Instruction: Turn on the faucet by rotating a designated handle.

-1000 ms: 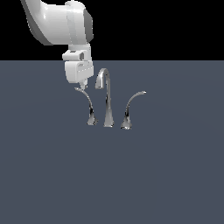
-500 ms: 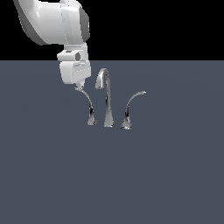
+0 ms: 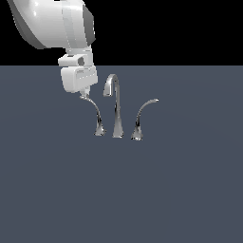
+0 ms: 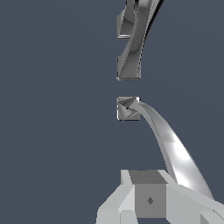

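Hovering at the exterior view's left, the white robot hand (image 3: 84, 95) sits right at the tip of the slim curved chrome handle (image 3: 96, 116); fingers mostly hidden, grip state cannot tell. Right of it on the flat grey desk (image 3: 180, 190): tall chrome gooseneck spout (image 3: 115, 107), then 1 twin chrome lever (image 3: 142, 116) arcing right.

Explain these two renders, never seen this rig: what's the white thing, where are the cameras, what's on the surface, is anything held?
It is a simulated robot arm; the white block is its gripper. One picture comes from a camera off the arm, the other from a camera on its wrist. On the grey surface stands a chrome faucet: a tall spout between two curved levers. The gripper sits at the tip of the handle on the exterior view's left. Whether the jaws grip it cannot be told. The twin lever is untouched.
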